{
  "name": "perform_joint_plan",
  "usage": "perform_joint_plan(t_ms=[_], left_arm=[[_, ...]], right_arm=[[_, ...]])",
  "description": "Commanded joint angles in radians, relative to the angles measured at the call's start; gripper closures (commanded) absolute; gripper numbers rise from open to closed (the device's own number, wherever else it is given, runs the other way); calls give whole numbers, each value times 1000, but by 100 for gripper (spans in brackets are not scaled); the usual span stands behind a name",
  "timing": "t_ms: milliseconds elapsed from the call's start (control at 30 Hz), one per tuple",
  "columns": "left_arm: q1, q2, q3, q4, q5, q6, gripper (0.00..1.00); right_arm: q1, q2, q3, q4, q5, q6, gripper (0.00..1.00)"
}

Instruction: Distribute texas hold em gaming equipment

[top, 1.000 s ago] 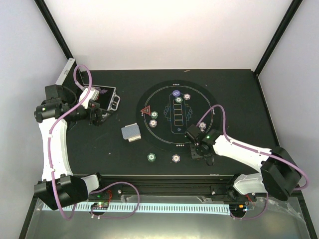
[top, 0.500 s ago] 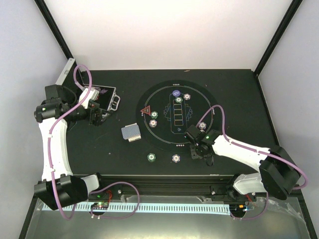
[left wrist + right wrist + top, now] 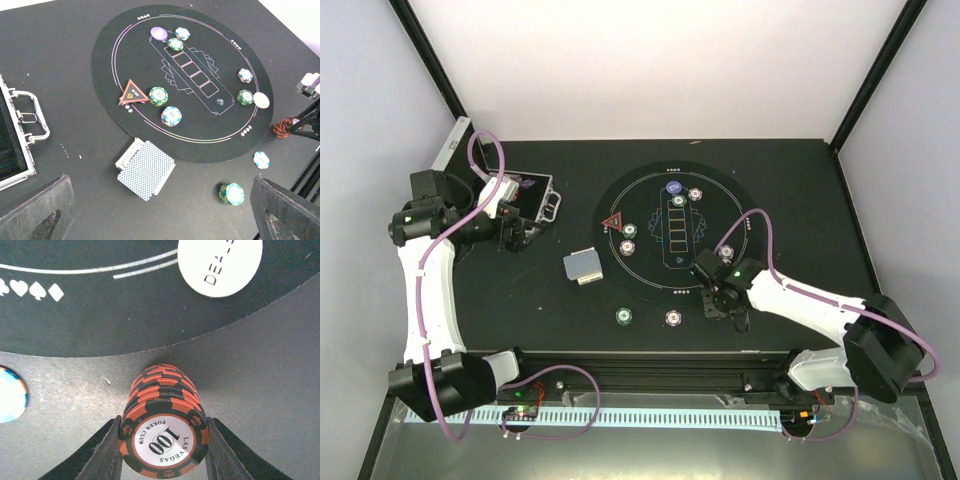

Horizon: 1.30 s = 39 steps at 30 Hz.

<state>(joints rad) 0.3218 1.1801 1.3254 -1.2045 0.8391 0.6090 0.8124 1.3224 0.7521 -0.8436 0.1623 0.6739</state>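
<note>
Round black mat (image 3: pixel 125 55) partly set; your right gripper (image 3: pixel 164 450) clamps an orange-red poker-chip stack (image 3: pixel 162 405), left gripper (image 3: pixel 162 215) gapes empty; grey-blue-backed cards (image 3: pixel 146 170) undealt.

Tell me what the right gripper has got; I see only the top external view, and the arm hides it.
Observer: The right gripper is closed on a stack of red chips; the top one reads 100.
Operator: Is it on the mat?
Observer: No, it is over the bare table, just outside the round mat.
Operator: Anything close by?
Observer: A white disc with dark lettering lies on the mat just beyond the stack.
</note>
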Motion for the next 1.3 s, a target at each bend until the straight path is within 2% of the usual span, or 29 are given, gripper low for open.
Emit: perform_joint_plan(t_ms=[0,100,267,500,733,900,1267], left_arm=[[10,-5,43,7,5,-9,1],[10,-4,45,7,3,-9,1],[10,-5,41,8,0,-10,1],[10,0,40,9,-10,-8,1],[11,6,50,6,-5,-3,1],[12,17,49,5,-17,4,1],[13,32,56,-10,-18,17,1]], right_arm=[[6,-43,114,-47,44,-4,99],[6,-7,223,-69,59,-33,99],[5,156,449,-83,78,-108,99],[-22,514,846,-101,71,-220,99],[-51,814,1104,-125,-5,-261,99],[-56,915,1186,-136,-40,-263,98],[-82,965,1159,-102,-84,-273,92]])
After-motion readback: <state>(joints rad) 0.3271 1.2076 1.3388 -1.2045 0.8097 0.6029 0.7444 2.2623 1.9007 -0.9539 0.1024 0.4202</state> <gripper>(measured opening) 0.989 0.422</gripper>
